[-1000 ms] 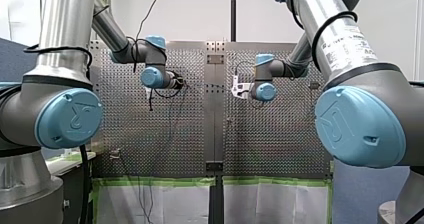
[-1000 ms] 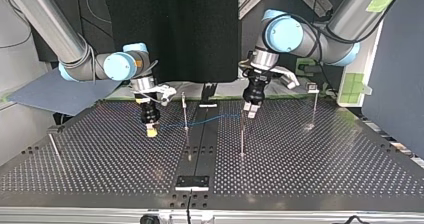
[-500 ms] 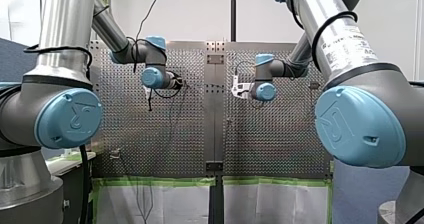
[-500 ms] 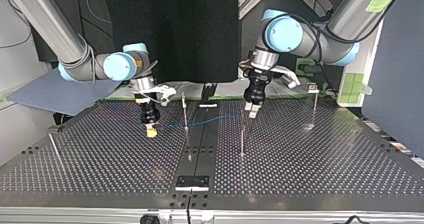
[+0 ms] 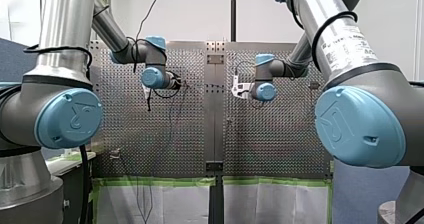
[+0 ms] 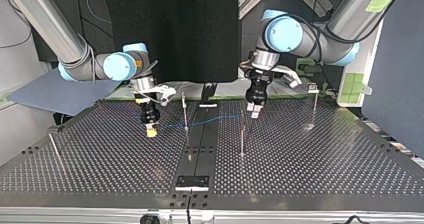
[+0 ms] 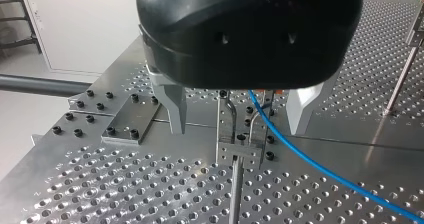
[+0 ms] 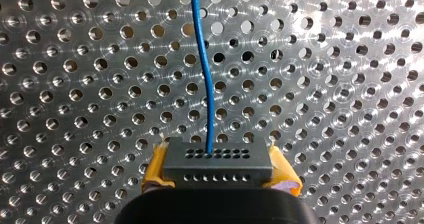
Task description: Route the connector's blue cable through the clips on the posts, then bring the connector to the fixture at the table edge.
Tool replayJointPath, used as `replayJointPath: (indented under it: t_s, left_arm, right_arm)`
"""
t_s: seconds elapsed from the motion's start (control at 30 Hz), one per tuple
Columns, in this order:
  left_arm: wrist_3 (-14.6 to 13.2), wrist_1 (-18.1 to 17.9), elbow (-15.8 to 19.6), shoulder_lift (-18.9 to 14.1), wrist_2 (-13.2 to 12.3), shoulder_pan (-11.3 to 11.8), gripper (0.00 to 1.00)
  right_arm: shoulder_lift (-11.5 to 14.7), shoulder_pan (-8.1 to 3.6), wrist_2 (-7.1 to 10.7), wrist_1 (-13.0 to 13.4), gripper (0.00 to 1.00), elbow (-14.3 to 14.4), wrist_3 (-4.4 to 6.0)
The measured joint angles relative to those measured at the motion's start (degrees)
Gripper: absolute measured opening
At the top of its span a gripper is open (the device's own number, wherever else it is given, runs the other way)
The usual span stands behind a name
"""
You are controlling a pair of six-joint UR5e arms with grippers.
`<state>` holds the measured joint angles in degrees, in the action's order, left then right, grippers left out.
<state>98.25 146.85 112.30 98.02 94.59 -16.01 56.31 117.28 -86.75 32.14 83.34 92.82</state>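
Blue cable [image 7: 300, 156] crosses clip [image 7: 239, 141] inside wide-open left claw [image 7: 235, 111]; right claw [image 8: 220, 179] grips connector [image 8: 217, 161]. Best: lift left claw straight clear, no snagging; right claw, light tension only.

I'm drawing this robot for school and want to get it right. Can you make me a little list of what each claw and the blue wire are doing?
Left gripper: open, fingers on either side of a clip atop a post
Right gripper: shut on the connector, yellow pads against its sides
Blue cable: leaves the connector, crosses another post, reaches the clip
Fixture: at the edge of the table; the connector is not there yet
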Motion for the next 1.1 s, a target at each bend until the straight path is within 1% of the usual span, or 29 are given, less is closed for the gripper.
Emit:
replayJointPath:
  t_s: [0.13, 0.27, 0.4, 0.5, 0.6, 0.7, 0.87, 0.97, 1.1]
  left_arm:
    - [-0.1, -0.2, 0.0, 0.0, 0.0, 0.0, 1.00]
    - [-0.4, -1.2, 0.0, 0.0, -0.4, -0.1, 1.00]
    - [0.1, -1.8, 0.1, 0.0, -0.4, -0.2, 1.00]
    - [-0.5, -2.1, 0.9, 0.0, -0.2, 0.0, 1.00]
    - [-1.5, -3.2, 2.3, -0.1, 0.3, -0.1, 1.00]
    - [-1.8, -4.6, 3.8, -0.3, 1.4, -0.5, 1.00]
    - [-3.7, -7.2, 6.1, -0.3, 3.8, -2.2, 1.00]
    - [-5.0, -8.6, 6.2, -0.3, 5.2, -3.4, 1.00]
    - [-6.8, -10.4, 5.1, -0.3, 7.0, -5.2, 1.00]
  right_arm:
    - [0.0, 0.00, 0.00, 0.0, 0.00, 0.0, 0.06]
    - [0.0, 0.00, 0.00, 0.0, 0.00, 0.0, 0.08]
    - [0.0, -0.04, 0.00, 0.0, 0.00, 0.0, 0.09]
    - [0.0, -0.02, 0.00, 0.0, 0.00, 0.0, 0.08]
    - [0.0, -0.01, 0.00, -0.1, 0.00, 0.0, 0.05]
    - [0.0, -0.02, 0.00, -0.1, 0.00, 0.0, 0.05]
    - [0.0, -0.13, 0.00, -0.2, 0.00, 0.0, 0.02]
    - [0.0, -0.15, 0.00, -0.2, 0.00, 0.0, 0.03]
    - [0.0, -0.18, 0.00, -0.2, 0.00, 0.0, 0.02]
